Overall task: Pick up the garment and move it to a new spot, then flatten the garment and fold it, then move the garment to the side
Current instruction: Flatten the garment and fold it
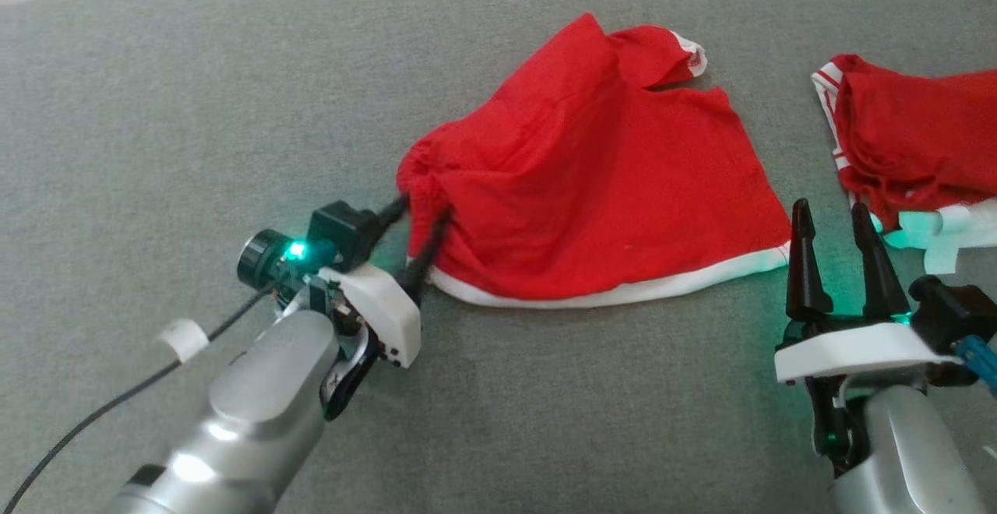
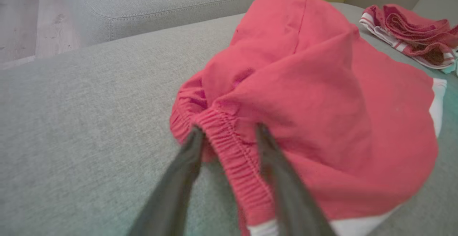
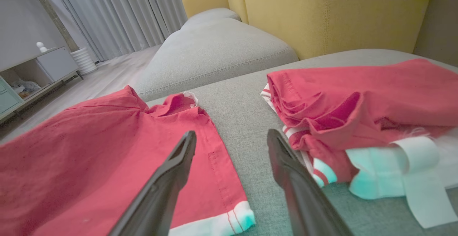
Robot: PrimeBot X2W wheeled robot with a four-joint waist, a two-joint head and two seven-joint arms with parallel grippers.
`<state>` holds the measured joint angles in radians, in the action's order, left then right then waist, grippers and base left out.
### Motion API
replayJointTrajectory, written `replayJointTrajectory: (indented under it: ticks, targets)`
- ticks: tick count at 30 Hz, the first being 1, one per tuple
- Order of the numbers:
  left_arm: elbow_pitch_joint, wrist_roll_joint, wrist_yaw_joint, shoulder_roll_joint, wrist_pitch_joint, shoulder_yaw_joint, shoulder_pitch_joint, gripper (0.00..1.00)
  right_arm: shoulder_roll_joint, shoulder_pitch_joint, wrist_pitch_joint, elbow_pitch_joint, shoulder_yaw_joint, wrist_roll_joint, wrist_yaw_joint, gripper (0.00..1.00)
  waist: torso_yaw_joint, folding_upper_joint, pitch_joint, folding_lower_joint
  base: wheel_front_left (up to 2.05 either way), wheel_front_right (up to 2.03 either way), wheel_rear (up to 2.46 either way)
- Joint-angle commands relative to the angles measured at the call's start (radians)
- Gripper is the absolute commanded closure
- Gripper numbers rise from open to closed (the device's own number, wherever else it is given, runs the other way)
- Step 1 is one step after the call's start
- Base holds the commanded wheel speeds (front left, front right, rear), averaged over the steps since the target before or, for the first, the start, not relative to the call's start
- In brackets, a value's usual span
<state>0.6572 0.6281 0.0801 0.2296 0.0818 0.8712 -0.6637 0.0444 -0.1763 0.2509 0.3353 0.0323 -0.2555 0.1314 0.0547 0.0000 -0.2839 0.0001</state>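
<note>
The garment (image 1: 592,187), red shorts with a white hem band, lies partly bunched on the grey cushion (image 1: 195,109). My left gripper (image 1: 424,210) is at its gathered left end. In the left wrist view the fingers (image 2: 229,130) stand apart, straddling the elastic waistband (image 2: 236,150) without pinching it. My right gripper (image 1: 830,210) hovers open and empty by the garment's (image 3: 89,150) lower right corner, with bare cushion between its fingers (image 3: 232,134).
A second red and white garment (image 1: 911,140) lies folded at the right, close to my right gripper, with white straps (image 3: 411,171) trailing. A yellow sofa back (image 3: 322,10) rises behind. Another grey cushion (image 3: 214,50) and wooden floor lie beyond.
</note>
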Motion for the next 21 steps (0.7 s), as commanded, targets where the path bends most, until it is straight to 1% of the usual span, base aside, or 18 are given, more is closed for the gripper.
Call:
replayJointTrajectory:
  ticks: [1, 6, 9, 10, 11, 17, 21]
  targets:
    - [-0.004, -0.02, -0.004, 0.013, 0.024, -0.022, -0.043, 0.0, 0.006, -0.031, 0.011, -0.038, -0.026, -0.003, -0.001, 0.0, -0.01, 0.0, 0.008, -0.0001, 0.0, 0.0, 0.0]
    - [0.01, -0.038, -0.042, -0.001, 0.105, -0.029, -0.035, 0.0, 0.006, -0.021, 0.011, -0.063, -0.02, -0.008, -0.001, 0.0, -0.04, 0.0, 0.038, -0.0001, 0.0, 0.0, 0.0]
    - [-0.005, -0.04, -0.065, -0.002, 0.137, -0.04, -0.018, 0.0, 0.006, -0.012, 0.011, -0.071, -0.011, 0.0, -0.001, 0.0, -0.064, 0.0, 0.061, -0.0001, 0.0, 0.0, 0.0]
    - [-0.005, -0.04, -0.065, -0.002, 0.137, -0.04, -0.018, 0.0, 0.006, -0.012, 0.011, -0.071, -0.011, 0.0, -0.001, 0.0, -0.064, 0.0, 0.061, -0.0001, 0.0, 0.0, 0.0]
    - [-0.014, -0.04, -0.077, -0.002, 0.147, -0.049, -0.011, 0.0, 0.006, -0.009, 0.011, -0.074, -0.008, 0.004, -0.001, 0.0, -0.073, 0.0, 0.069, -0.0001, 0.0, 0.0, 0.0]
    - [-0.118, -0.06, -0.183, 0.016, 0.178, -0.127, 0.068, 0.0, 0.006, 0.018, 0.011, -0.103, 0.012, 0.025, -0.001, 0.0, -0.122, 0.0, 0.114, -0.0001, 0.0, 0.0, 0.0]
    - [-0.254, -0.105, -0.257, 0.015, 0.179, -0.223, 0.173, 0.0, 0.006, 0.049, 0.011, -0.121, 0.015, 0.05, -0.001, 0.0, -0.147, 0.0, 0.133, -0.0001, 0.0, 0.0, 0.0]
